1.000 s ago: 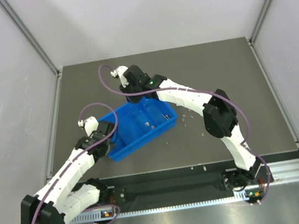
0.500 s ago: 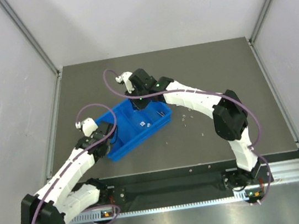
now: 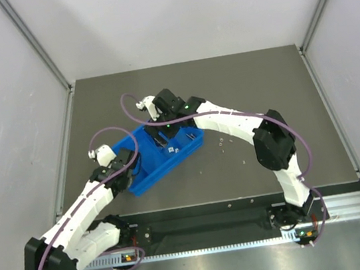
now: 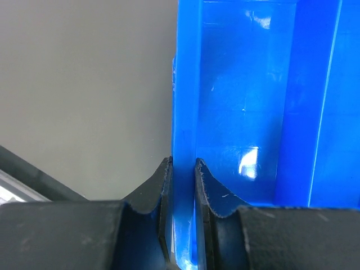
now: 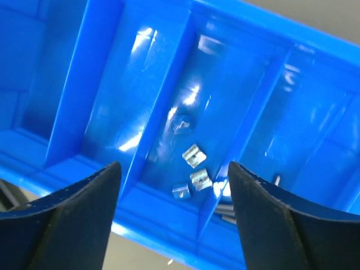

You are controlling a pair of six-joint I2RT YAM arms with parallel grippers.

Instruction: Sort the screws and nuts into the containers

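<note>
Presently catalogued: 4 lots, placed by the jaws.

Lot 1: bright blue rectangular plastic tray (image 3: 149, 177), split by inner dividers into compartments.
- Place: its thin outer wall stands upright between the jaws of the left gripper (image 4: 183, 169). They are clamped on it, 1 pad outside and 1 inside.
- Handling, as judged: light, stiff and smooth-skinned. The wall is the sound place to pinch, though a hold near 1 end may let the tray swivel.

Lot 2: small squarish silver-grey metal nuts (image 5: 194, 156).
- Place: 3 lie clustered on a compartment floor directly under the gap of the right gripper (image 5: 173, 169). A 4th blurred speck lies just beyond them, too smeared to name.
- Jaws: wide apart, nothing between them.
- Handling, as judged: hard, light and slippery, likely to skitter if nudged. Take each across 2 flat sides, low to the surface.

Lot 3: slender silver metal screws (image 5: 225, 214), dim in shadow.
- Place: the neighbouring compartment, across 1 divider from the nuts, close by 1 of the right fingers (image 5: 264, 219). Their count cannot be told.
- Handling, as judged: rigid and prone to roll. Pinch across the shank at mid-length.

Lot 4: loose silver pieces (image 3: 222, 144) on the dark grey table (image 3: 260, 83).
- Place: outside the tray, well aside from the right jaws, too small to tell screw from nut.
- Status, as judged: unsorted stock.
</note>
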